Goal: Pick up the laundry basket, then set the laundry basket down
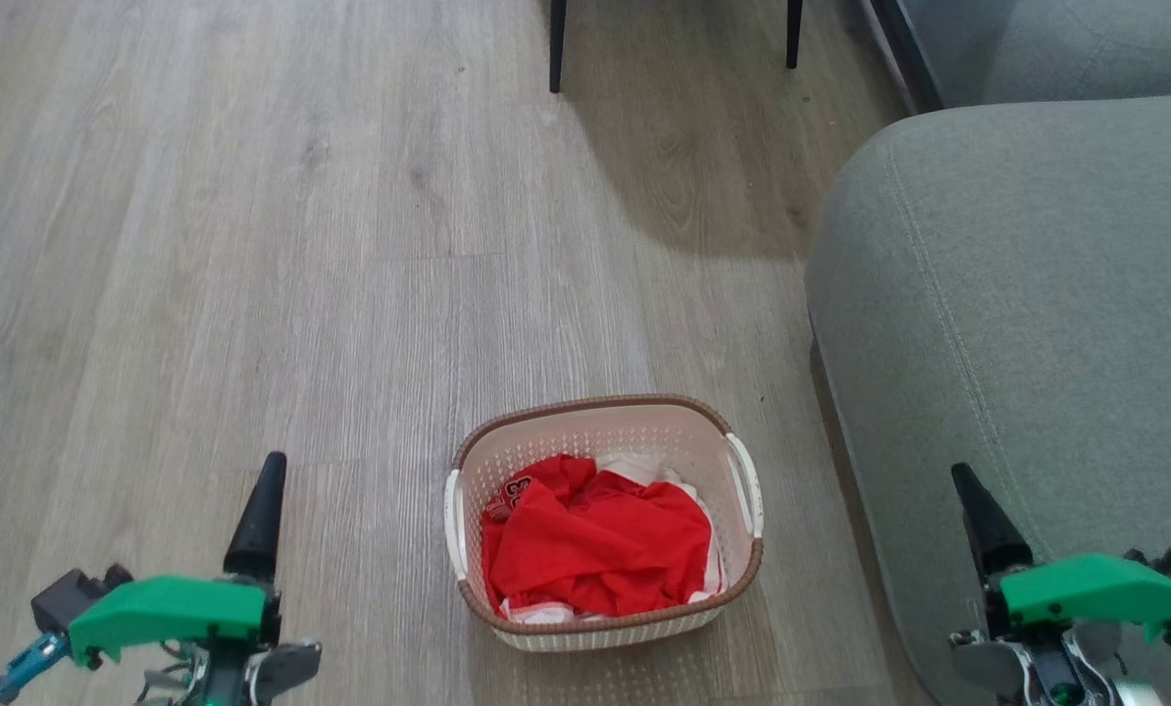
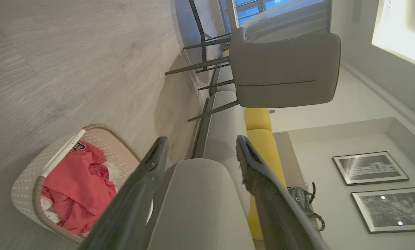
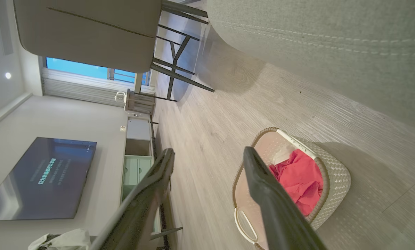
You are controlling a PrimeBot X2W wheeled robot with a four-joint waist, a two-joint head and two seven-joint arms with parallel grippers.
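Observation:
The laundry basket [image 1: 600,635] stands on the wood floor in front of me, low in the middle of the head view. It is cream with perforated walls, a brown rim and a white handle on each side. Red clothes [image 1: 595,539] fill it, with some white cloth underneath. My left gripper [image 1: 257,520] is open to the basket's left, well apart from it. My right gripper [image 1: 978,520] is open to the basket's right, over the sofa's edge. The left wrist view has the basket [image 2: 23,180] beside the open left gripper [image 2: 202,139]. From the right wrist, the basket [image 3: 336,177] lies beyond the open right gripper [image 3: 209,150].
A grey sofa [image 1: 1027,343] stands close to the basket's right side. Two dark chair legs [image 1: 556,49] rise at the far end of the floor, belonging to a grey chair [image 2: 284,69]. Open wood floor [image 1: 252,245] stretches left of and beyond the basket.

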